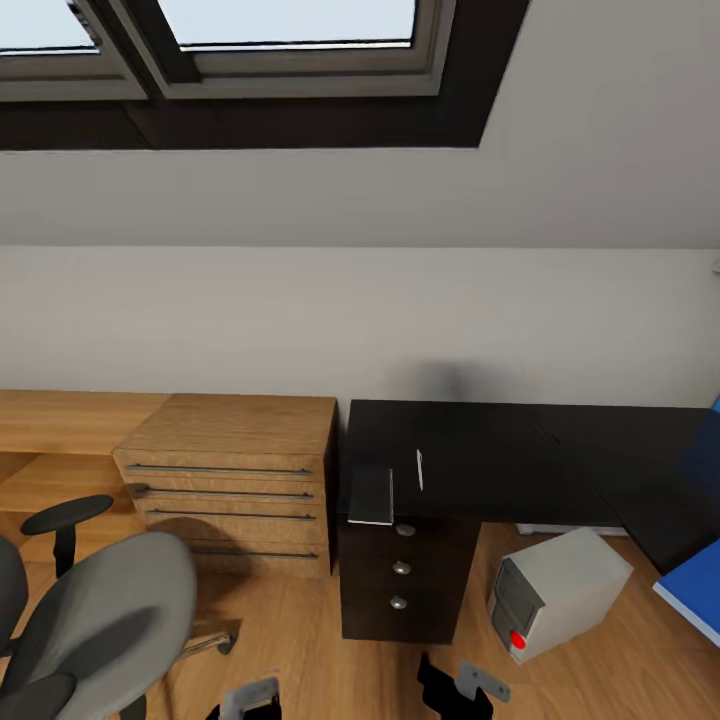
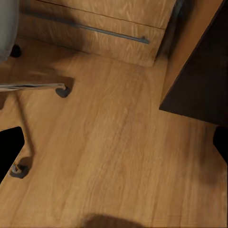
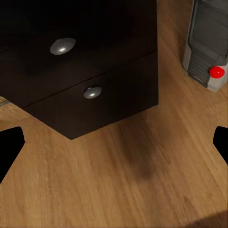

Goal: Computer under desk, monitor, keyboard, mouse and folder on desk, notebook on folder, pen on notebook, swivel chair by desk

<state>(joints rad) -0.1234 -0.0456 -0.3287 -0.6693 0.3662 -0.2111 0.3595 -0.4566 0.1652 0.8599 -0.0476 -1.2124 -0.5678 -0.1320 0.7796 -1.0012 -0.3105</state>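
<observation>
desk [image 1: 520,450] fills the middle and right of the head view, its glossy black top bare except for the notebook [image 1: 371,495] lying flat at the near left corner above the drawer unit [image 1: 400,580], and the pen [image 1: 420,469] just beside it, apart from it. computer [image 1: 555,592] stands on the floor [image 1: 300,620] tilted, beside the drawer unit and partly under the desk's edge. chair [image 1: 95,620] sits low left, in front of the wooden chest [image 1: 235,480], well apart from the desk. a bright-blue slab at the right edge may be the folder [image 1: 690,590], cropped. left hand [image 1: 250,697] and right hand [image 1: 470,685] hang low at the bottom edge. left wrist view looks down on floor, a chair leg [image 2: 33,87] with casters, and the chest's lowest drawer; the dark fingertips [image 2: 10,152] sit wide apart, so this hand is released and empty. right wrist view shows two round knobs [image 3: 62,45] on the drawer unit and the computer's red dot [image 3: 216,72]; its fingertips [image 3: 9,147] are likewise spread and hold nothing. judged from this, the robot is approaching; it would do well to square up to the desk before reaching, and keep the base clear of the computer.
</observation>
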